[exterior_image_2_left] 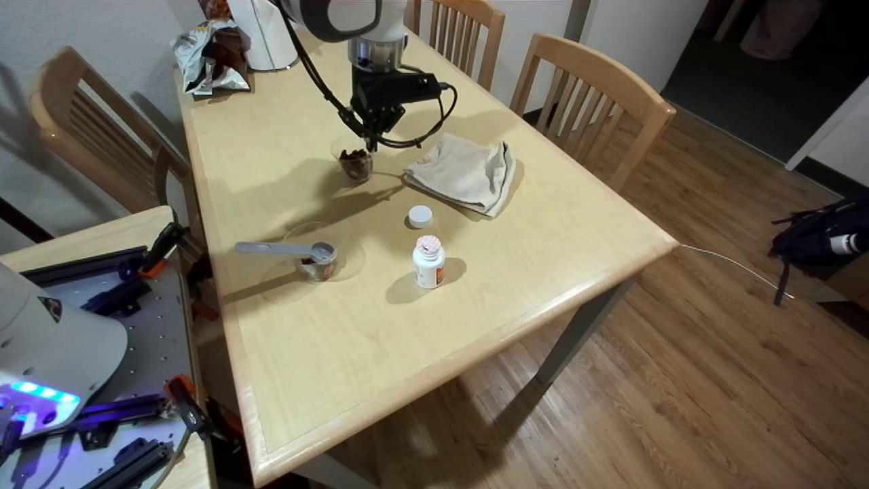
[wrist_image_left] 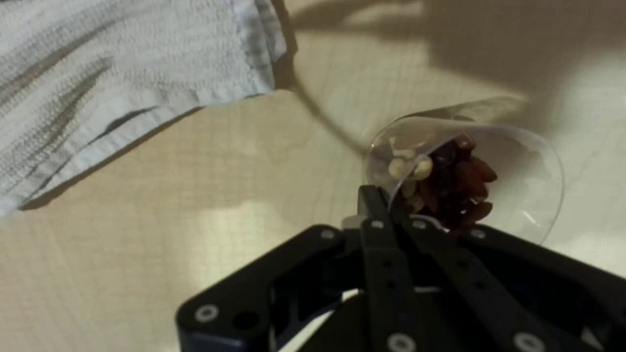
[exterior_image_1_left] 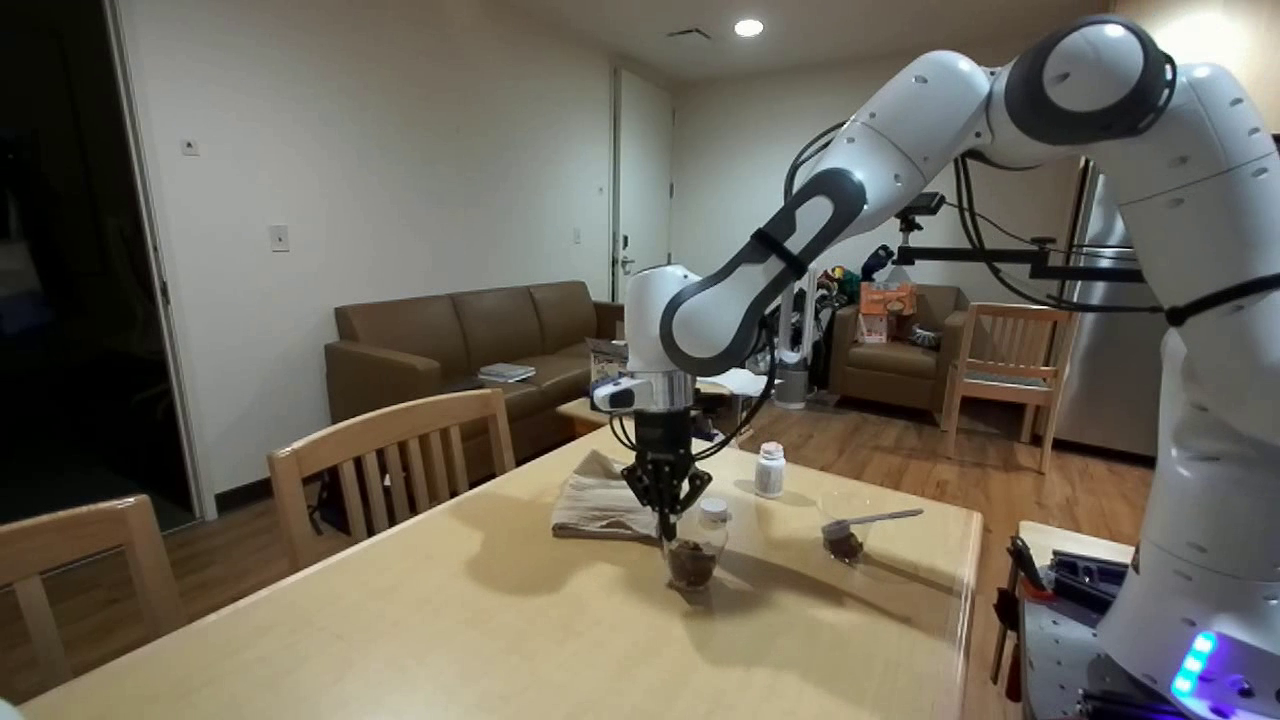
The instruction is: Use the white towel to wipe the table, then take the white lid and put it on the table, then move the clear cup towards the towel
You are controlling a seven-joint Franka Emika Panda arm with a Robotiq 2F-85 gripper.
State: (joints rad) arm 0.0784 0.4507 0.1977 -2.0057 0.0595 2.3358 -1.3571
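Observation:
The clear cup (exterior_image_1_left: 693, 562) holds nuts and dried fruit and shows in both exterior views (exterior_image_2_left: 357, 167). My gripper (exterior_image_1_left: 668, 528) points down at its towel-side wall, also in an exterior view (exterior_image_2_left: 371, 144). In the wrist view the fingertips (wrist_image_left: 384, 203) are closed with the clear cup's rim (wrist_image_left: 530, 195) pinched between them. I cannot tell whether the cup's base touches the table. The folded whitish towel (exterior_image_1_left: 605, 500) lies beside the cup, apart from it; it also shows elsewhere (exterior_image_2_left: 465, 173) (wrist_image_left: 122, 63). The white lid (exterior_image_2_left: 420, 216) lies flat on the table (exterior_image_2_left: 543, 231), and behind the cup (exterior_image_1_left: 713, 510).
A white bottle (exterior_image_2_left: 428, 263) stands near the lid (exterior_image_1_left: 769, 470). Another clear container with dark contents (exterior_image_2_left: 318, 265) has a grey scoop (exterior_image_2_left: 278, 248) across it. A snack bag (exterior_image_2_left: 214, 58) and paper roll (exterior_image_2_left: 265, 34) stand at the table's far end. Chairs (exterior_image_1_left: 400, 455) line one side.

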